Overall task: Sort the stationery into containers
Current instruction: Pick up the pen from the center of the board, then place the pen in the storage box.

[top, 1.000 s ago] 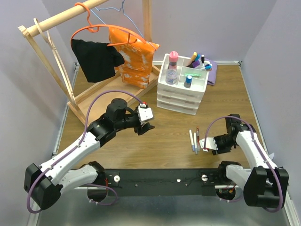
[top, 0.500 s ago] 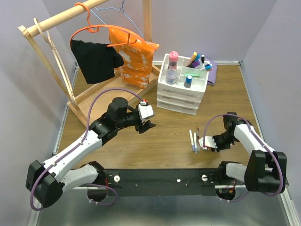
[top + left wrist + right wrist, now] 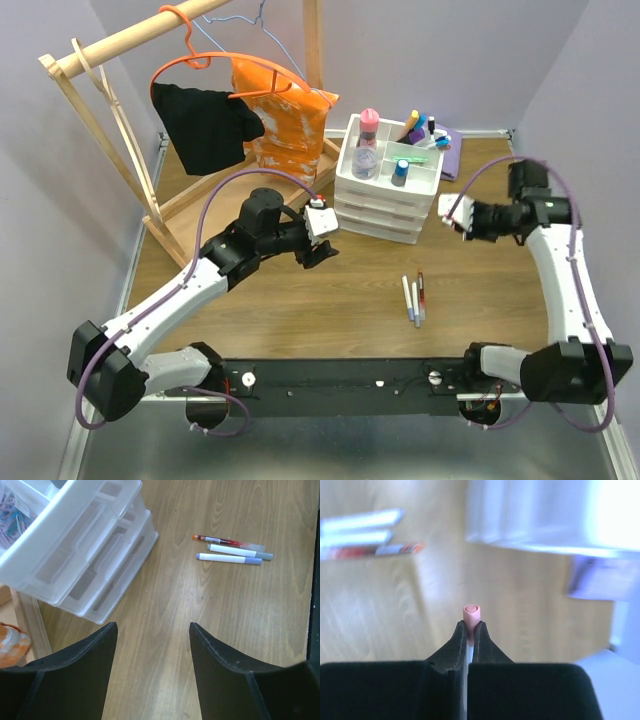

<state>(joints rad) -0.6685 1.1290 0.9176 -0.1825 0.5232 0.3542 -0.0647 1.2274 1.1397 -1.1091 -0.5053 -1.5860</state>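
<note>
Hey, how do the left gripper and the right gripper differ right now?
The left gripper is open and empty; the right gripper is shut on a pink-tipped pen. The left gripper hangs by the white organiser's front left corner in the top view, the right gripper by its right side. Both have black fingers.

White organiser (image 3: 380, 212), pink-capped pen (image 3: 471, 612), orange bag (image 3: 285, 130), wood-grain table (image 3: 340, 290)

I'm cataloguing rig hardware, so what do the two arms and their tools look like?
The left arm and right arm share white link shells with black joint housings, and a thin purple cable loops along each. Each wrist carries a small white block. The left tool and right tool both have matte black fingers tapering toward the tips.
</note>
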